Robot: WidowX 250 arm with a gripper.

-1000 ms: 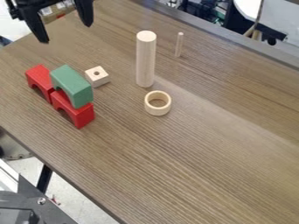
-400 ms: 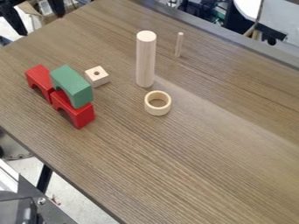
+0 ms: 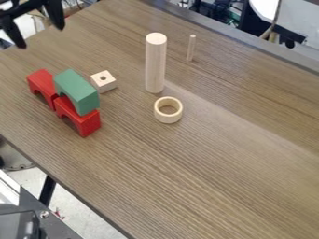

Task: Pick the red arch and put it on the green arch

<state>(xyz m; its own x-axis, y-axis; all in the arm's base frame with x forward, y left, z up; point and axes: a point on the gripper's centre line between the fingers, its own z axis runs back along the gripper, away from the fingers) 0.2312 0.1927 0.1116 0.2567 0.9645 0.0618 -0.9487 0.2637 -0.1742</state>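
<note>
Standing apart from the gripper (image 3: 41, 38): red arches (image 3: 43, 80)

bright, diffuse | pale sheen across right of tabletop (image 3: 261, 100) | cylinder (image 3: 155, 65) top brightly lit | shadows soft

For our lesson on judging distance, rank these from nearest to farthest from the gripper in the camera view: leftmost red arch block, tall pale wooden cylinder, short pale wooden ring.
Measured from the gripper, upper left:
1. Leftmost red arch block, at the picture's left.
2. Tall cylinder, upper middle.
3. Ring, just below the cylinder in the picture.
</note>
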